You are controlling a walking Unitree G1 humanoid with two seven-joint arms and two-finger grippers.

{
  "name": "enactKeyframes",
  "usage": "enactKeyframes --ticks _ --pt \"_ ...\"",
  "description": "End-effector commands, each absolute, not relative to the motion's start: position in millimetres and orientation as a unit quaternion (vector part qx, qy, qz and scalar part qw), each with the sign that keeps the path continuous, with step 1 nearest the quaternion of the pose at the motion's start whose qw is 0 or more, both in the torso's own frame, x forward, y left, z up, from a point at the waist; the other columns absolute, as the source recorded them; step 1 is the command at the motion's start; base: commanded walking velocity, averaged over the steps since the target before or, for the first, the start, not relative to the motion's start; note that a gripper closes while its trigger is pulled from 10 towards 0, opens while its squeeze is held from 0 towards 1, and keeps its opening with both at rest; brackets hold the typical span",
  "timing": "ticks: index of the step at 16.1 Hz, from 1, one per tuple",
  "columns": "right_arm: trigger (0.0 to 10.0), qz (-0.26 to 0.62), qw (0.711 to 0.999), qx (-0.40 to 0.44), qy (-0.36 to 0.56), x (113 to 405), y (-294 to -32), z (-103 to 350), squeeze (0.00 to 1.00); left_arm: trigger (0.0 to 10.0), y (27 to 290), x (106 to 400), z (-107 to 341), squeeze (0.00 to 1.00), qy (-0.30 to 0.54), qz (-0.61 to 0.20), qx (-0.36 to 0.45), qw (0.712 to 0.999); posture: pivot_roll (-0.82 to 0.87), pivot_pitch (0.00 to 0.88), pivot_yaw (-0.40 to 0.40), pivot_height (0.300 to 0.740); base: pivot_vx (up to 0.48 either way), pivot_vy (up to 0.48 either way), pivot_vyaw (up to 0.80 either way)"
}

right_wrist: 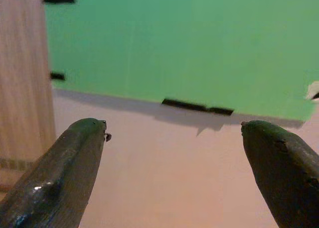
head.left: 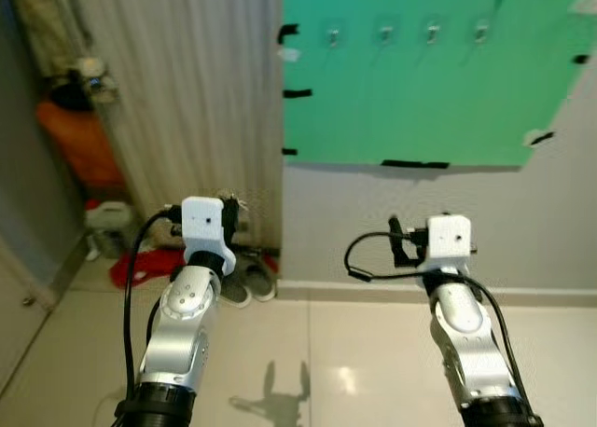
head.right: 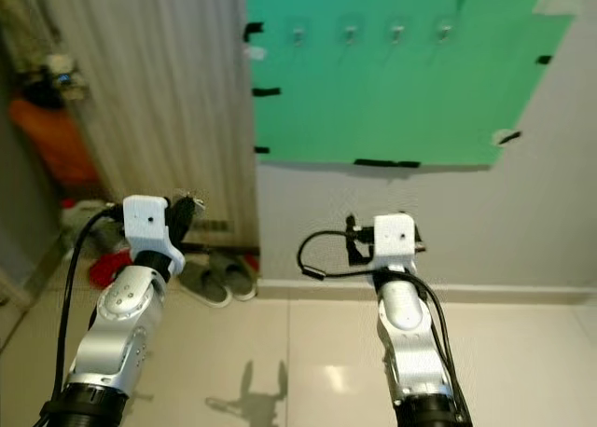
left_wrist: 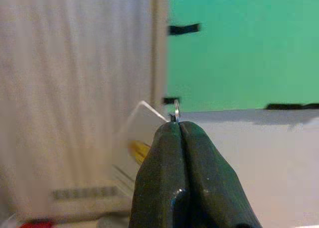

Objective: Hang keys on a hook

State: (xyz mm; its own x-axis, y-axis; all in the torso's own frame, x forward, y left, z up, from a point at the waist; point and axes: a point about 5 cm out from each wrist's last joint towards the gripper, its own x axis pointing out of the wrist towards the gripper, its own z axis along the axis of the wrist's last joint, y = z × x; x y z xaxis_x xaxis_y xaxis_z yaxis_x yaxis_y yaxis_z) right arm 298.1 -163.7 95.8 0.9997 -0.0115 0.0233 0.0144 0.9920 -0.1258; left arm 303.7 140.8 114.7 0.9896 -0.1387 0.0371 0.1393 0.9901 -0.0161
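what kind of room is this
Probably a home entryway or hall: slippers lie on the tiled floor by a wood-grain door, and a green sheet taped to the wall carries a row of hooks.

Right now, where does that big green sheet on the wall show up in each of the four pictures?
Left eye view: green sheet on the wall, upper right, above both arms.
Right eye view: upper middle and right.
Left wrist view: beyond the left hand shut on the keys, beside the wood-grain door.
Right wrist view: straight beyond the open right hand.
Shared landmark: black tape strip on its lower edge.
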Motion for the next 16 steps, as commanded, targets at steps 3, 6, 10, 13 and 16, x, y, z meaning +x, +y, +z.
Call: enactKeyframes --ticks 3,6,10,13,16 --pt "10.0 -0.003 0.997 -0.066 -0.032 304 -162 104 0.0 10.0 130 310 134 0.0 -0.06 -0.111 -0.003 0.992 0.02 0.0 0.026 0.74 0.48 0.0 0.0" --pt "10.0 0.007 0.997 -0.063 -0.032 305 -160 104 0.0 10.0 128 314 142 0.0 -0.07 -0.118 -0.003 0.99 0.02 0.0 0.026 0.74 0.48 0.0 0.0" --pt "10.0 0.011 0.998 -0.057 -0.028 304 -158 102 0.0 10.0 117 317 154 0.0 -0.09 -0.146 -0.006 0.985 0.01 0.0 0.03 0.74 0.48 0.0 0.0" --pt "10.0 0.015 0.998 -0.055 -0.031 304 -158 103 0.0 10.0 111 320 161 0.0 -0.098 -0.168 -0.004 0.981 0.0 0.0 0.034 0.74 0.48 0.0 0.0" --pt "10.0 0.029 0.998 -0.051 -0.03 303 -160 103 0.0 10.0 98 331 179 0.0 -0.112 -0.201 0.009 0.973 0.0 0.0 0.031 0.74 0.48 0.0 0.0"
